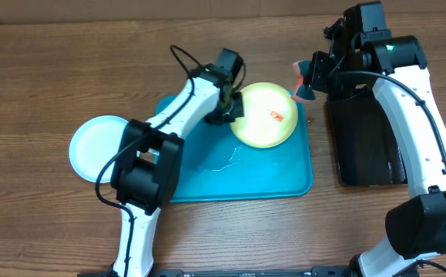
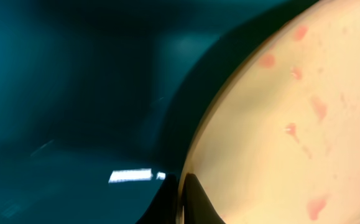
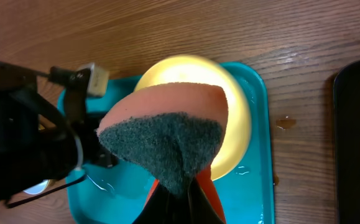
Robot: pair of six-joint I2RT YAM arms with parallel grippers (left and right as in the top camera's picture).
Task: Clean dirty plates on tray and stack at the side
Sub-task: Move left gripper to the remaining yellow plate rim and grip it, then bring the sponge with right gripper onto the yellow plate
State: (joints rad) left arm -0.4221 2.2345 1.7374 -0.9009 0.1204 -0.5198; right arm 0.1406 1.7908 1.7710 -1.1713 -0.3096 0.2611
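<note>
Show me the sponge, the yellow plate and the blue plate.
sponge (image 3: 167,142): right wrist view, dark scouring face.
yellow plate (image 1: 259,119): overhead view, its pale centre.
blue plate (image 1: 97,148): overhead view, its white centre.

This looks like a robotics lab bench. A left arm (image 1: 178,115) and right arm (image 1: 415,96), white with exposed black cables (image 1: 174,52), stand at a wooden tabletop (image 1: 45,61) bearing a tray (image 1: 284,181).

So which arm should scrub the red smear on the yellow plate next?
Right. The right hand holds the sponge beside the plate's right rim, near the red smear. The left hand grips the plate's left rim, so it looks busy steadying it.
</note>
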